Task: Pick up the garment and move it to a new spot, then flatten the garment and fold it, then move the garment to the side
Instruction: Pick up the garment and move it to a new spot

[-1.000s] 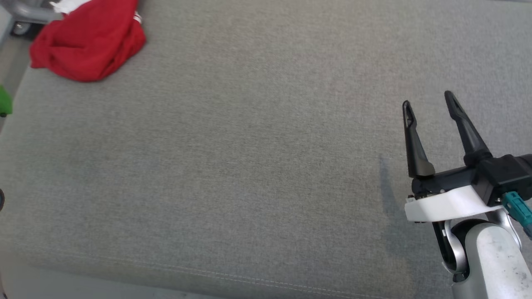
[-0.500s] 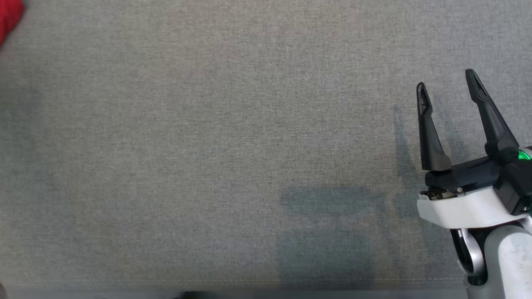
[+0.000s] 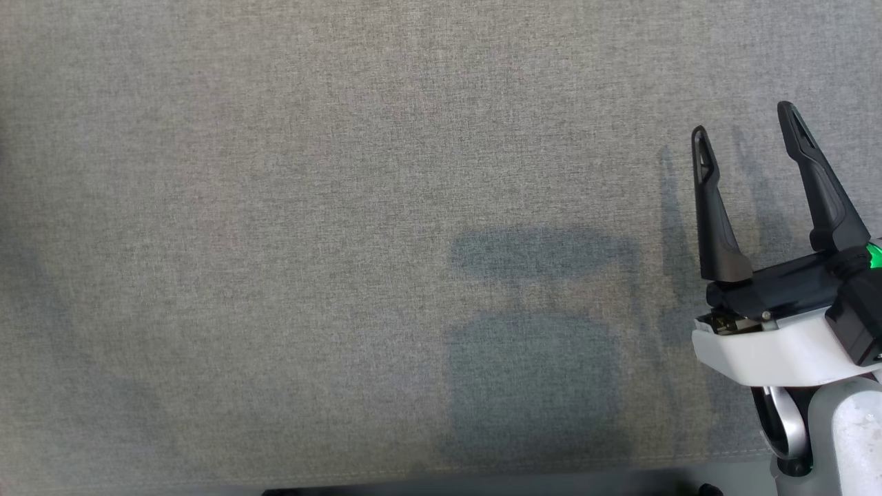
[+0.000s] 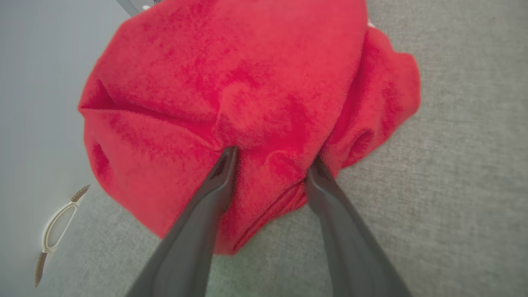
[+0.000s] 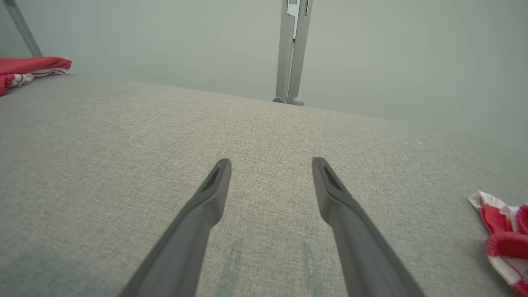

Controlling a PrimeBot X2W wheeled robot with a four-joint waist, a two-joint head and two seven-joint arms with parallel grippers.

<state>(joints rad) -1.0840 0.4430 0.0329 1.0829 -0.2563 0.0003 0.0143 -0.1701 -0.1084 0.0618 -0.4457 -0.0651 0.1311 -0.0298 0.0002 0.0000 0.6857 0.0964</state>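
The garment (image 4: 247, 82) is a crumpled red heap on the grey cushion, near its edge, in the left wrist view. My left gripper (image 4: 272, 159) stands over it with its fingertips (image 4: 227, 165) pressed into the cloth. The jaws are apart, with a bulge of red fabric between them. The right wrist view shows the garment (image 5: 29, 66) far off at the upper left. My right gripper (image 3: 744, 117) hovers open over bare cushion at the right of the head view, nothing between its fingers (image 5: 214, 185).
The grey fabric cushion (image 3: 275, 207) spreads across the head view. A red and white cloth (image 5: 503, 231) lies at the right edge of the right wrist view. A grey metal post (image 5: 291, 49) stands beyond the cushion. A white handled object (image 4: 57, 222) lies on the floor.
The head camera has swung, so the red garment slid out of its left edge. The right gripper stays open in about the same place in the view.
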